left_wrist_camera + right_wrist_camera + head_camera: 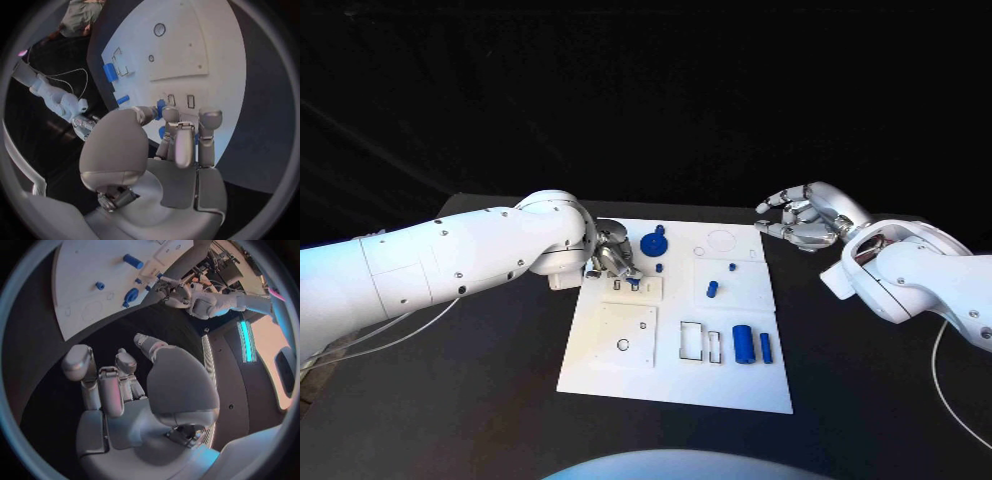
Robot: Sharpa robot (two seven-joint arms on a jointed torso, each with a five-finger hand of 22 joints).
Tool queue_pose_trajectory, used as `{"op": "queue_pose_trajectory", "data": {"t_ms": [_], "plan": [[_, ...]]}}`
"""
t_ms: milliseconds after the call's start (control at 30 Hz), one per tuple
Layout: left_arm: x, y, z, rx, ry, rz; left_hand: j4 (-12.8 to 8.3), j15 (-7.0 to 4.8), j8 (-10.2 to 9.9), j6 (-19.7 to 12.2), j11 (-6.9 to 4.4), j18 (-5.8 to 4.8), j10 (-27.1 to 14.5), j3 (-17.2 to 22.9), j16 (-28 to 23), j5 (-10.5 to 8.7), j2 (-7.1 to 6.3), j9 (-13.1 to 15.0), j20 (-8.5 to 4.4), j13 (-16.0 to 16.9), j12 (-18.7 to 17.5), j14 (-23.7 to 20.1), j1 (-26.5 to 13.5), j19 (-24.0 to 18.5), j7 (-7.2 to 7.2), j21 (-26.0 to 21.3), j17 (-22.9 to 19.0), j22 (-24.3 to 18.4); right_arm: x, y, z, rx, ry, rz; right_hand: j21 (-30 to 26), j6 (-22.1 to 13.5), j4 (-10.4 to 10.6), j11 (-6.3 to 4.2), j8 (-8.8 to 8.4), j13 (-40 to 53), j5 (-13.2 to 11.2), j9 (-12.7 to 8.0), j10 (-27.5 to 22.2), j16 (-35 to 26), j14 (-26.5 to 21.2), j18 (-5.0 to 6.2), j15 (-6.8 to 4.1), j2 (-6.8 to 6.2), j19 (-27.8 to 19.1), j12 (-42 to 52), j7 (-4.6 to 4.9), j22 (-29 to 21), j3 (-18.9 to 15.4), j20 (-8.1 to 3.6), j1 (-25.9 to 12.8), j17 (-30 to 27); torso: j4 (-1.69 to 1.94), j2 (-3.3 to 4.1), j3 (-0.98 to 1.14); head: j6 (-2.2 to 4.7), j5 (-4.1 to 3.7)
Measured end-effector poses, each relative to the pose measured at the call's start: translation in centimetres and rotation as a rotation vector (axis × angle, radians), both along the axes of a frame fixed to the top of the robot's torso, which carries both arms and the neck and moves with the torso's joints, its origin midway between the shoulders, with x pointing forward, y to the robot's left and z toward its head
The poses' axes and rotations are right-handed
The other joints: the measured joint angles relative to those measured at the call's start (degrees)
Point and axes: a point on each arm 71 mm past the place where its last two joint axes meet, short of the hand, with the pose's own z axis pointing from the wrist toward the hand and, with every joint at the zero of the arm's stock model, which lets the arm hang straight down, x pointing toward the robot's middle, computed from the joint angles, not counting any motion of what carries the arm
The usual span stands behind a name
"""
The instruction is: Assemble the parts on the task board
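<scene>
The white task board [678,385] lies in the middle of the black table [473,410], its long side running toward the bottom of the head view. The left hand [613,258] is down on the board's upper left part, fingers bunched over a small blue part [635,284] at a raised oblong plate there. In the left wrist view a blue piece [161,106] shows between the fingertips [170,115], so the hand appears to pinch it, though the contact itself is partly hidden.

Just right of that hand a round blue disc part [655,244] stands on the board. Toward the board's centre right lie a small blue peg [733,267] and a short blue cylinder [713,289]. In the lower right area a wide blue cylinder [743,343] and a slim blue one [766,347] lie side by side, next to two rectangular slots [692,340].

The right hand [795,221] hovers off the board's upper right corner, above the dark table, fingers loosely curled and apart, holding nothing.
</scene>
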Motion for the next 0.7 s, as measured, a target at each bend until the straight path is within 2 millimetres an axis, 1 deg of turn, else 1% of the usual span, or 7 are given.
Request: {"op": "queue_pose_trajectory", "data": {"t_ms": [67,233,300,400,467,533,700], "plan": [[-0.1,0.0,0.0,0.001,-0.011,0.003,-0.6,-0.26,0.7,0.1,-0.19,0.00,0.2,1.8,0.0,0.00,-0.64,0.0,-0.20,-1.4,-0.4,-0.2,-1.4,0.2,-0.49,0.3,0.0,0.6,0.0,-0.1,0.0,0.000,0.000,-0.002,0.0,0.0,0.0,0.00,0.00,0.0,0.0,0.0,0.0,0.0,0.0,0.00,0.00,0.00,0.0,0.0,0.00,-0.1,0.0,0.00,0.0,0.0,0.01,-0.01,0.01,-0.05,0.06],[-0.2,0.0,-0.2,0.005,-0.035,0.013,-0.2,-0.26,1.4,0.2,-0.59,0.00,0.6,2.2,0.0,0.00,-1.26,0.0,-0.42,-2.3,-0.4,-0.2,-2.4,0.8,-0.81,0.8,0.0,1.6,0.0,-0.2,0.0,0.001,-0.001,-0.004,0.0,0.0,0.0,0.00,0.00,-0.2,0.0,-0.1,0.0,0.0,0.0,0.00,0.00,0.00,0.0,-0.2,0.00,-0.1,0.0,0.00,0.0,0.0,0.02,-0.03,-0.03,-0.14,0.20],[-0.3,-0.1,-0.4,0.008,-0.041,0.015,-1.4,-0.26,1.7,0.4,-0.69,0.00,0.7,3.5,0.0,-0.07,-1.27,0.0,-0.30,-2.6,-0.4,-0.1,-2.9,0.9,-1.00,1.0,0.0,1.9,0.0,-0.2,0.0,0.001,-0.001,-0.005,-0.1,0.0,0.1,0.00,0.00,-0.2,0.0,-0.1,0.0,0.0,0.0,0.00,0.00,0.00,0.0,-0.2,0.00,-0.2,-0.1,0.00,0.0,0.0,0.01,-0.03,-0.03,-0.19,0.23],[-0.3,-0.4,-0.7,0.012,-0.048,0.015,-1.4,-0.46,2.2,0.4,-0.78,0.00,0.8,3.5,0.0,-0.07,-1.62,0.0,-0.40,-3.0,-0.4,0.1,-3.3,1.2,-1.00,1.3,0.0,2.3,0.0,-0.2,0.0,0.001,-0.002,-0.006,-0.3,0.0,0.3,0.00,0.00,-0.2,0.0,-0.1,0.0,0.0,0.0,0.00,0.00,0.00,0.0,-0.2,0.00,-0.2,0.0,0.00,0.0,0.0,-0.04,-0.03,-0.06,-0.23,0.27],[-0.3,-0.6,-0.9,0.017,-0.050,0.015,-1.3,-0.67,2.6,0.4,-0.80,0.00,0.8,3.6,0.0,-0.07,-1.46,0.0,-0.60,-4.5,-1.1,-0.1,-3.7,1.4,-1.00,1.4,0.0,2.6,0.0,-0.3,0.0,0.002,-0.003,-0.007,-0.3,0.0,0.3,0.00,0.00,-0.2,0.0,-0.1,0.0,0.0,0.0,0.00,0.00,0.00,0.0,-0.2,0.00,-0.2,0.0,0.00,0.0,0.0,-0.07,-0.01,-0.07,-0.27,0.29],[-0.2,-0.8,-1.1,0.023,-0.052,0.014,-1.2,-0.67,3.0,0.4,-0.94,0.01,0.6,3.7,0.0,-0.07,-1.75,0.0,-0.61,-5.5,-1.4,-0.1,-4.0,1.4,-1.00,1.4,0.0,2.7,0.0,-0.3,0.0,0.002,-0.003,-0.008,-0.3,0.0,0.3,-0.12,0.00,-0.3,0.0,-0.1,-0.1,0.0,0.0,0.00,0.00,0.00,-0.2,-0.2,0.00,-0.3,0.0,0.22,0.0,0.0,-0.08,-0.01,-0.07,-0.32,0.31],[-0.1,-0.9,-1.4,0.037,-0.055,0.014,-1.1,-0.67,3.3,0.4,-1.03,0.01,0.5,3.8,0.0,-0.07,-1.66,0.1,-0.61,-6.0,-1.4,-0.1,-4.7,1.4,-1.00,1.4,0.0,2.8,0.0,-0.3,0.0,0.001,-0.003,-0.009,-0.6,0.0,0.3,-0.02,0.00,-0.4,0.0,-0.1,-0.4,0.0,0.0,0.00,0.00,0.00,-0.4,-0.2,0.00,-0.5,0.0,0.00,0.0,0.0,-0.14,0.01,-0.07,-0.51,0.36]]}}
